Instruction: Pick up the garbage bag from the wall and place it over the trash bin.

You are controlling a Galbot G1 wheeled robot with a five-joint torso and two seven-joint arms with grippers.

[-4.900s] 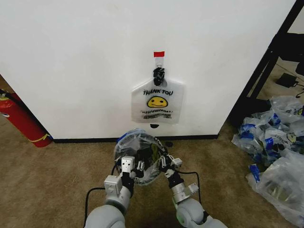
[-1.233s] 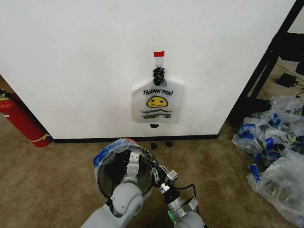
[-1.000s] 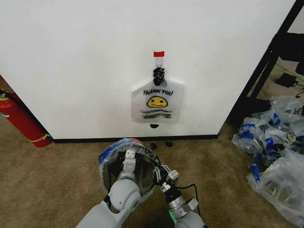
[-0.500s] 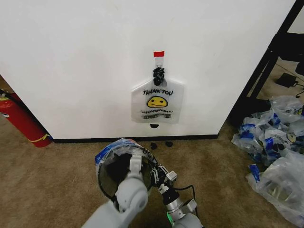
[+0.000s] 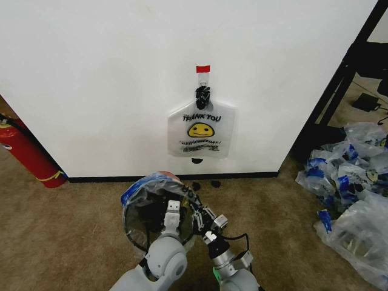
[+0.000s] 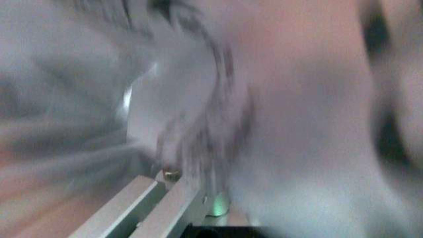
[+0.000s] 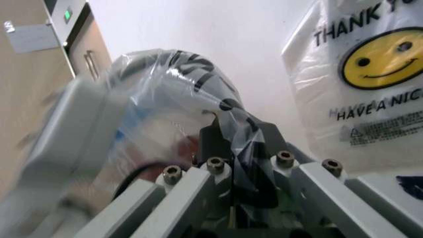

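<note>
Lately: left pincer [image 5: 172,213], grip state untellable, pushed deeper inside trash bin [image 5: 140,233]; right pincer [image 5: 203,219] pinching garbage bag [image 5: 145,185] at rim; lining unfinished

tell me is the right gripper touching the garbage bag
Touching. In the right wrist view the right gripper has a bunch of the garbage bag pinched between its fingers, the printed film running straight down into them.

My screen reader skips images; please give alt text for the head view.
Both grippers, left and right, work a see-through garbage bag with blue patches over the trash bin on brown carpet. Behind, a second smiley "THANK YOU" bag hangs on the wall.
</note>
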